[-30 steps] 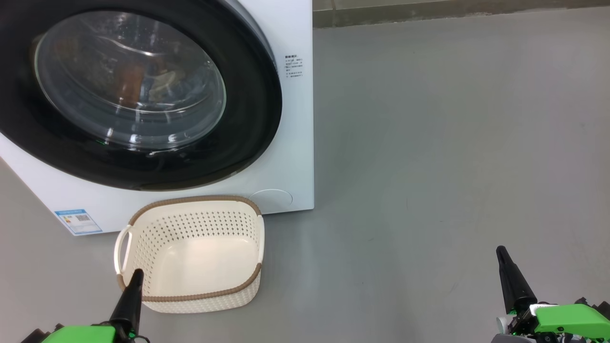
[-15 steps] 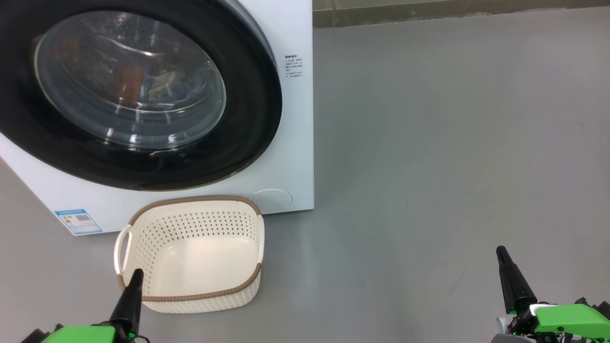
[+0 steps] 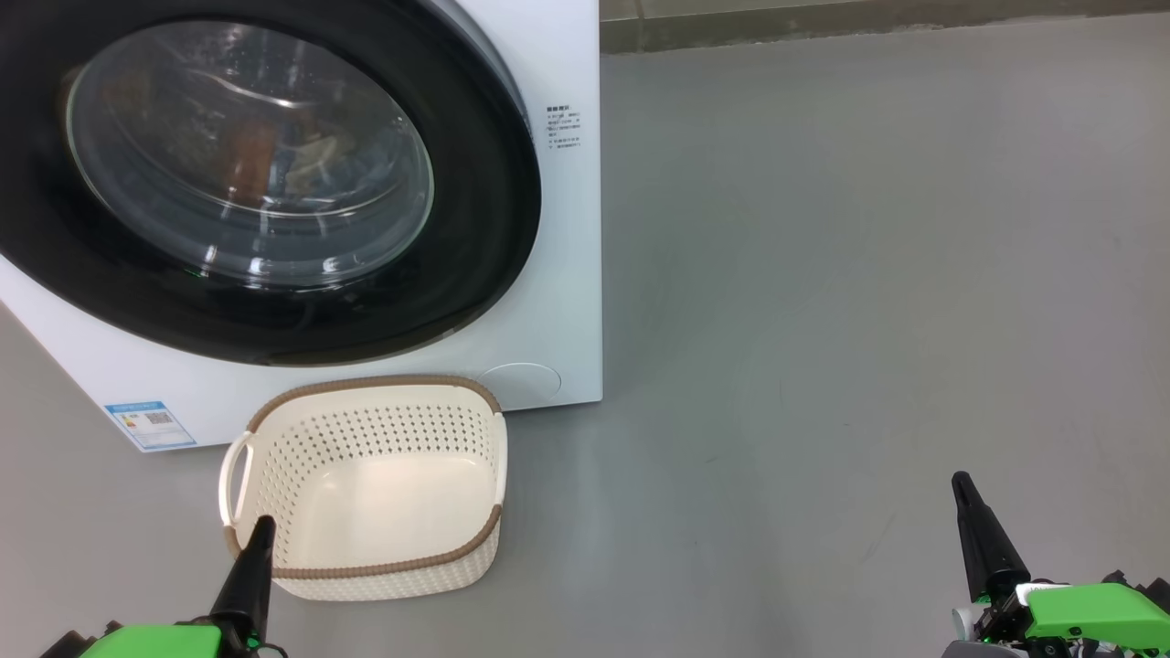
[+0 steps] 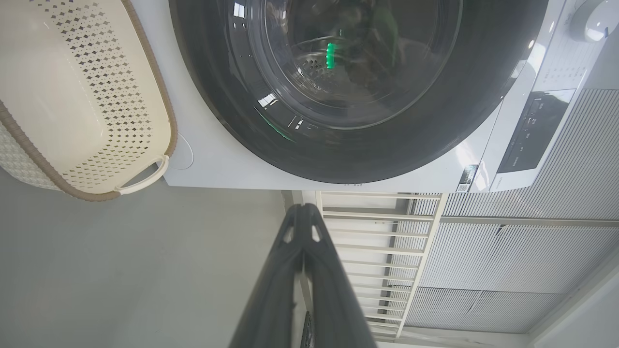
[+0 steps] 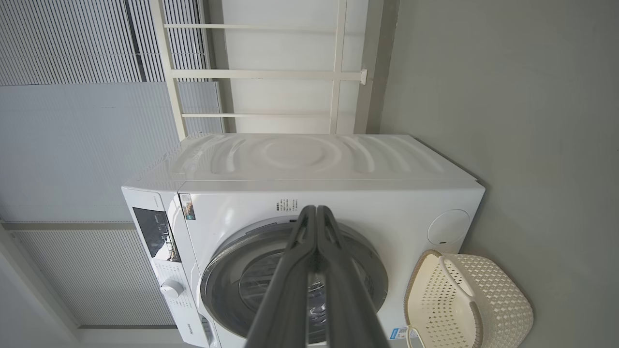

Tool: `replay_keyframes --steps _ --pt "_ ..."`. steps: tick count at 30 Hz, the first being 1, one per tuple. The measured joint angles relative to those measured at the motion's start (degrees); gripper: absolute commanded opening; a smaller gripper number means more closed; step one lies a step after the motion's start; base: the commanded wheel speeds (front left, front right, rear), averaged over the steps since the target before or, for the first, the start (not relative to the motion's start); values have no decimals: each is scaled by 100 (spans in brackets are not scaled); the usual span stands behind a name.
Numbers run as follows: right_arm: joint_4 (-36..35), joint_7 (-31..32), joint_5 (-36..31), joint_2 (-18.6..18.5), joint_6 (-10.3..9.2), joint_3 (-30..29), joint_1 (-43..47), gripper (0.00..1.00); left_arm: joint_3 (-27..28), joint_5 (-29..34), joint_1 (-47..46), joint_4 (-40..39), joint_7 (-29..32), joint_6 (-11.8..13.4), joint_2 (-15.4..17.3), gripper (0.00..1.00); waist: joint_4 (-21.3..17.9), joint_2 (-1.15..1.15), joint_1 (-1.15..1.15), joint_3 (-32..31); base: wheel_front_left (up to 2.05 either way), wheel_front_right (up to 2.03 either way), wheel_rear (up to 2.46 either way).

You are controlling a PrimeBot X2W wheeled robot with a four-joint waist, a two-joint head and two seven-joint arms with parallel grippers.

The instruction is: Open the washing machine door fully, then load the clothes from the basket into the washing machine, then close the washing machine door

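The washing machine (image 3: 567, 274) stands at upper left, and the washing machine door (image 3: 484, 228) lies flush against its front, glossy black rim around a glass bowl. Behind the glass, orange and cream clothes (image 3: 311, 160) show dimly in the drum. The cream basket (image 3: 366, 382) sits on the floor just before the machine, with nothing in it. My left gripper (image 3: 263, 523) is shut, its tip over the basket's near left corner. My right gripper (image 3: 960, 480) is shut, far to the right over bare floor. In the wrist views both finger pairs, left (image 4: 303, 209) and right (image 5: 315, 209), are pressed together.
Grey floor (image 3: 868, 274) stretches wide to the right of the machine. A blue label sticker (image 3: 149, 425) marks the machine's lower left front. Behind the machine stand a white railing (image 5: 271, 75) and a slatted wall (image 5: 63, 38).
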Motion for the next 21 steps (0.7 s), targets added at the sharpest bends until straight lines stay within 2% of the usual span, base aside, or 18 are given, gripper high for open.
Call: replay_keyframes --steps 21 --pt "0 0 0 0 0 0 0 0 2 0 0 0 0 0 -1 0 0 0 0 0 0 0 0"
